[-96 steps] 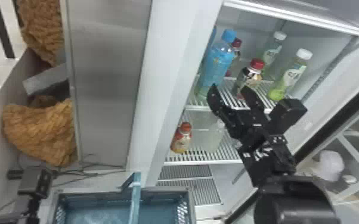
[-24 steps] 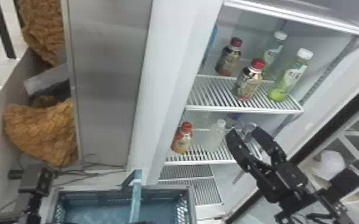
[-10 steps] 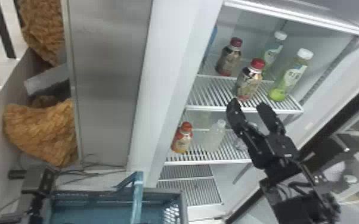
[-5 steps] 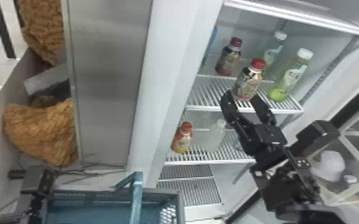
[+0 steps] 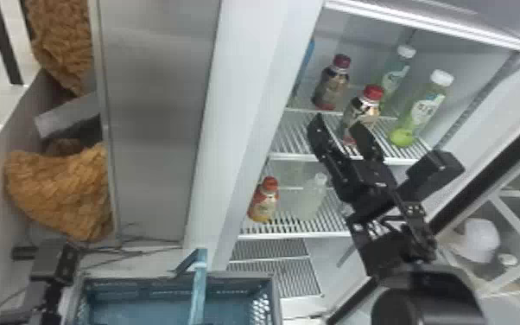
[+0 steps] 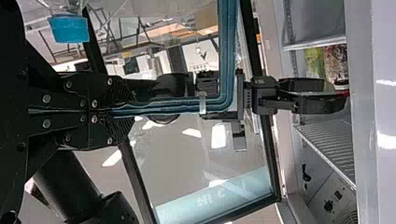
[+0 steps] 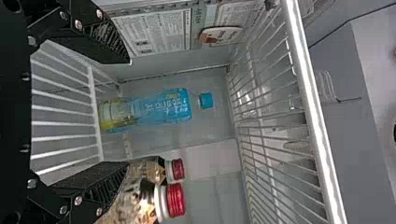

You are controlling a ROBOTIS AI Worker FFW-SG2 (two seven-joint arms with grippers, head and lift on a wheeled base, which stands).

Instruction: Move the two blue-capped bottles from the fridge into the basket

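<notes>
The biggest thing is the tall white fridge, with a grey metal wall beside it. In the head view the left arm comes in low at the left, and the right gripper reaches up in front of the shelves.

Next comes the blue plastic basket, down low outside the fridge. The left gripper is pinched tight on its thin blue handle.

The right gripper has its two flat black fingers wide apart. In the right wrist view a clear plastic bottle with a blue label and a blue cap shows past the gap — it stands up on a shelf inside the fridge. No finger touches it.

By the top wire shelf's bottles — two dark shiny ones with red caps — stand a green bottle with a white cap and a second white-capped one. The shelf below holds a clear bottle and a small bottle with an orange-red cap.

Smallest is a blue lid shape on something clear, in the left wrist view. I can't tell if that is in the basket.
</notes>
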